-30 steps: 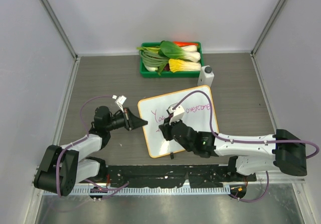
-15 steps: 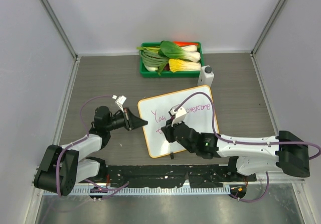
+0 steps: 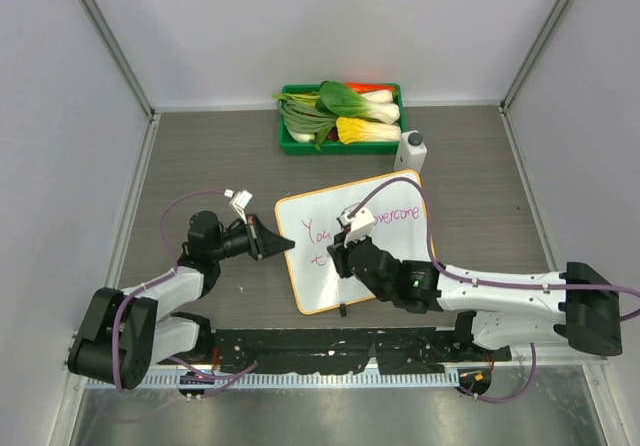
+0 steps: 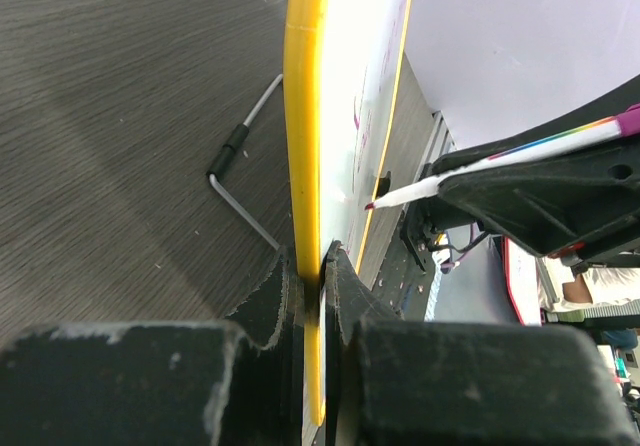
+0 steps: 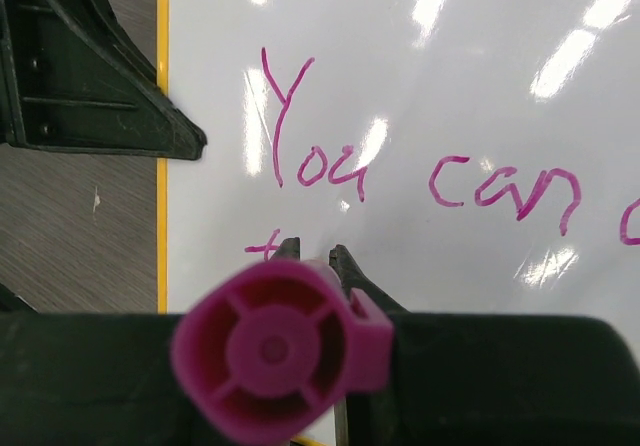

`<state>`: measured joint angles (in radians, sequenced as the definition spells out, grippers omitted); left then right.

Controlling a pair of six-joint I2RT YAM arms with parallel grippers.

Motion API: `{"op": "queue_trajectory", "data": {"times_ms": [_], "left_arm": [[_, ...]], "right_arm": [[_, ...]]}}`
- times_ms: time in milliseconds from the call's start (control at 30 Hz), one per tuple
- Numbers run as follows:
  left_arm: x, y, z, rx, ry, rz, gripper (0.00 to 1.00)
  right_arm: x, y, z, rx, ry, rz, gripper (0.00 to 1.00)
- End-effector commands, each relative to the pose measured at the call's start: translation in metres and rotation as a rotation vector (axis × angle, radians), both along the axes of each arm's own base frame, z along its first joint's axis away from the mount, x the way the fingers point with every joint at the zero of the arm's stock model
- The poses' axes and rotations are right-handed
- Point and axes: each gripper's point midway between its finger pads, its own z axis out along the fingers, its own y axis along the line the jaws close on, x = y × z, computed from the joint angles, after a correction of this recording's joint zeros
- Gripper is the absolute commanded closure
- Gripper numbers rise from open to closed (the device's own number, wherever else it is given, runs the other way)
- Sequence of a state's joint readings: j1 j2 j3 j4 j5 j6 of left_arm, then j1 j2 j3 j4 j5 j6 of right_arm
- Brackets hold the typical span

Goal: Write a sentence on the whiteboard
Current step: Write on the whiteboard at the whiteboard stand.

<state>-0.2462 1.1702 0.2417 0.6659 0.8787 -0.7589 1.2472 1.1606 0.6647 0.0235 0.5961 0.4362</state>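
Note:
The whiteboard (image 3: pixel 395 201), white with an orange rim, lies tilted in the middle of the table. My left gripper (image 3: pixel 286 245) is shut on its left edge; the left wrist view shows the rim (image 4: pixel 303 116) clamped between the jaws. Pink writing (image 3: pixel 375 220) reads "You can overcome" on the top line, with a "t" starting a second line (image 5: pixel 262 250). My right gripper (image 3: pixel 340 256) is shut on a pink marker (image 5: pixel 275 351), held over the board's lower left. The marker tip (image 4: pixel 372 205) shows close to the board surface.
A green tray (image 3: pixel 341 114) of vegetables stands at the back. A small white object (image 3: pixel 411 150) stands by the board's far right corner. A thin metal stand leg (image 4: pixel 243 156) lies on the table under the board.
My right gripper with the marker has shifted slightly up and right along the second line, uncovering more of "You". A "t" now shows there. The left gripper and board have not moved.

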Motion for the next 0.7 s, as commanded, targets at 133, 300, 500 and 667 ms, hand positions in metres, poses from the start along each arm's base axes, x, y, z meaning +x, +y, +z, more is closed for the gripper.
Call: {"op": "queue_trajectory", "data": {"times_ms": [133,300,500,667], "left_arm": [[0.009,0.003,-0.010,0.053,-0.040,0.026,1.00],[0.009,0.003,-0.010,0.053,-0.040,0.026,1.00],[0.010,0.003,-0.010,0.054,-0.038,0.028,1.00],[0.010,0.003,-0.009,0.052,-0.041,0.025,1.00]], "right_arm": [[0.027,-0.001,0.050,0.103,-0.069,-0.059,0.99],[0.034,0.001,0.047,0.136,-0.043,-0.040,0.99],[0.033,0.002,0.047,0.158,-0.035,-0.021,0.99],[0.029,0.002,0.047,0.170,-0.029,-0.007,0.99]]}}
